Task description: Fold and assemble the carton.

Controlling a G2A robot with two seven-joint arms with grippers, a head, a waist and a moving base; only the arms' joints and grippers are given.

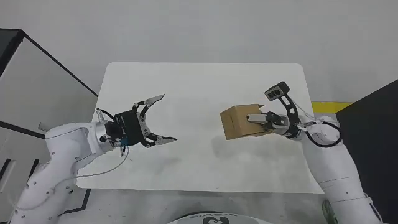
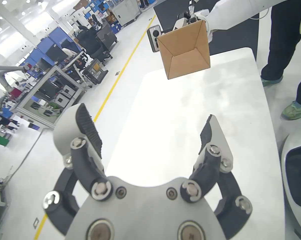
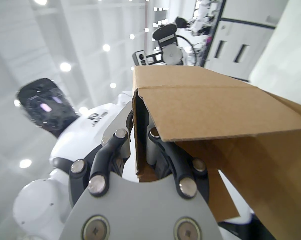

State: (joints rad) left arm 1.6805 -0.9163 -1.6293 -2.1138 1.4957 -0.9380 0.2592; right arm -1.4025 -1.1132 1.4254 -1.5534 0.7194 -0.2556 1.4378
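the right gripper pinches only one thin wall of the carton, at the right side of the table, so it may slip or crease if the empty, wide-spread left gripper pushes a flap.

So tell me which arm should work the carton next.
Left, likely. The left gripper is open and empty, facing the open end of the carton; the right gripper is shut on its wall.
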